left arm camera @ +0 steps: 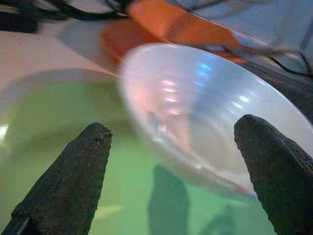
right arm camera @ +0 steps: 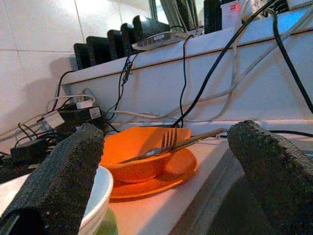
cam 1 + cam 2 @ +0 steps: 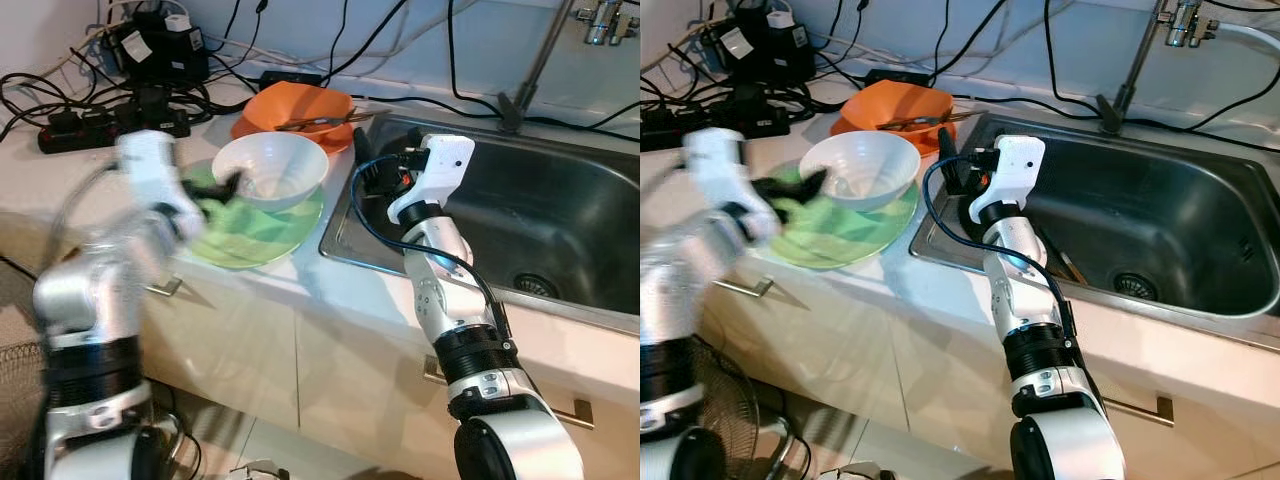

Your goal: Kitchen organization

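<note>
- My left tool (image 3: pixel 228 186), left of centre in the head view, is spread open at the white bowl's (image 3: pixel 270 168) rim.
- That bowl sits on the green plate (image 3: pixel 250 235) on the bench (image 3: pixel 330 290).
- My right tool (image 3: pixel 362 150), centre frame, is open at the sink's (image 3: pixel 560 215) left edge.
- Behind, the orange bowl (image 3: pixel 300 105) holds a fork (image 2: pixel 164 144).

Left silver arm raised and motion-blurred, left gripper (image 3: pixel 222 188) with black fingers spread apart, right silver arm bent upward, right gripper (image 3: pixel 362 165) fingers likewise parted
</note>
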Motion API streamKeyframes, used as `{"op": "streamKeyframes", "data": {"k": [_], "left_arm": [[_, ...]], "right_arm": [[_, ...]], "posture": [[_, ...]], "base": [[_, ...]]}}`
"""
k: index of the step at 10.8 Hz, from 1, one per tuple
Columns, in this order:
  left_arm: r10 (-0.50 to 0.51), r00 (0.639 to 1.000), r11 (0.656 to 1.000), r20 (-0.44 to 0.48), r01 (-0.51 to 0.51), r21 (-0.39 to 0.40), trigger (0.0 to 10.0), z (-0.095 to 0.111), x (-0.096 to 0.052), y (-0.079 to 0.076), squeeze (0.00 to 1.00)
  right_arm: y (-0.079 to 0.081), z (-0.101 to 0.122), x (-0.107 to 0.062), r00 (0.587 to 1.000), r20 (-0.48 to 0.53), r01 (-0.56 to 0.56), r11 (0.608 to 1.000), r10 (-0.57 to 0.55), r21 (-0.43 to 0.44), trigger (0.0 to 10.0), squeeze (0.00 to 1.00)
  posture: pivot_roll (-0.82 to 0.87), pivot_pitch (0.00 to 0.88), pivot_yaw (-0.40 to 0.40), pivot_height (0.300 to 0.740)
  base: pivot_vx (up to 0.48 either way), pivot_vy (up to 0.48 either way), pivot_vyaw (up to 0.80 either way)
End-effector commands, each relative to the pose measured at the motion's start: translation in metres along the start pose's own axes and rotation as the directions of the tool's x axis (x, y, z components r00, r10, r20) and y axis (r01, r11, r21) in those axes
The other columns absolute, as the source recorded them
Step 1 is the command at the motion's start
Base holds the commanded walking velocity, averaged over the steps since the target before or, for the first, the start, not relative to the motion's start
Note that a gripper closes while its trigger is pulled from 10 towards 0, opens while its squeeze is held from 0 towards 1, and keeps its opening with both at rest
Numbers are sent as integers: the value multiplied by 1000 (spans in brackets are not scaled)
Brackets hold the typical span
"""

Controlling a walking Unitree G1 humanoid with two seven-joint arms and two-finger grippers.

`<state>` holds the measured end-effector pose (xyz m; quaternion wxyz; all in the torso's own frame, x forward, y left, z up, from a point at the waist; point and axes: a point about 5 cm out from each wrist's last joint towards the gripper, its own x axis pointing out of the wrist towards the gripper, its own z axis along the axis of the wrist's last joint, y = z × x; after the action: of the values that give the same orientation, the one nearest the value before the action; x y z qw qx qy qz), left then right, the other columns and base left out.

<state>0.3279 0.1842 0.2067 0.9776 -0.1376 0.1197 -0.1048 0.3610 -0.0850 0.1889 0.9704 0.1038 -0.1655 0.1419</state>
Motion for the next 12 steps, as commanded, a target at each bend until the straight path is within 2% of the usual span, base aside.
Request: {"op": "streamKeyframes", "data": {"k": [1,3,4,5,6,7,8,10,11,12], "left_arm": [[-31,1000,1000,-8,31,3,10000,2,4,-4,0],[13,999,1000,-34,-13,10,10000,1,11,1,0],[53,997,999,-47,-53,-6,10000,-4,14,4,0],[133,990,990,-56,-135,-51,10000,-9,16,13,0],[150,987,985,-63,-155,-70,3098,-11,17,16,0],[160,985,983,-67,-165,-76,0,-13,17,18,0],[174,982,979,-71,-181,-98,0,-16,18,20,0],[134,989,982,-66,-142,-126,0,-19,18,16,0],[93,994,985,-64,-101,-141,549,-20,18,11,0],[60,996,986,-73,-71,-151,0,-23,19,7,0]], "right_arm": [[0,6,1,1000,30,0,1000,0,-1,10000,0],[0,8,3,999,40,0,1000,0,-1,10000,0],[-3,9,1,999,44,10,1000,-10,-6,10000,0],[-7,9,-1,999,39,13,1000,-13,-16,10000,0],[-8,8,-1,999,35,13,1000,-12,-21,10000,0],[-8,9,0,999,35,13,1000,-12,-22,10000,0],[-6,9,1,999,35,3,1000,-2,-22,10000,0],[-3,9,1,999,31,-6,1000,7,-21,10000,0],[-3,8,1,1000,28,-8,1000,9,-19,10000,0],[-2,7,0,1000,27,-9,1000,9,-18,10000,0]], "posture": [[115,0,8,740],[107,0,18,740],[98,0,17,740],[92,0,11,740],[91,0,8,740],[89,0,5,740],[95,0,-2,740],[101,0,-8,740],[103,0,-6,740],[101,0,-4,740]], "base": [[0,0,0],[0,0,0],[0,0,0],[0,0,0],[0,0,0],[0,0,0],[0,0,0],[0,0,0],[0,0,0],[0,0,0]]}}
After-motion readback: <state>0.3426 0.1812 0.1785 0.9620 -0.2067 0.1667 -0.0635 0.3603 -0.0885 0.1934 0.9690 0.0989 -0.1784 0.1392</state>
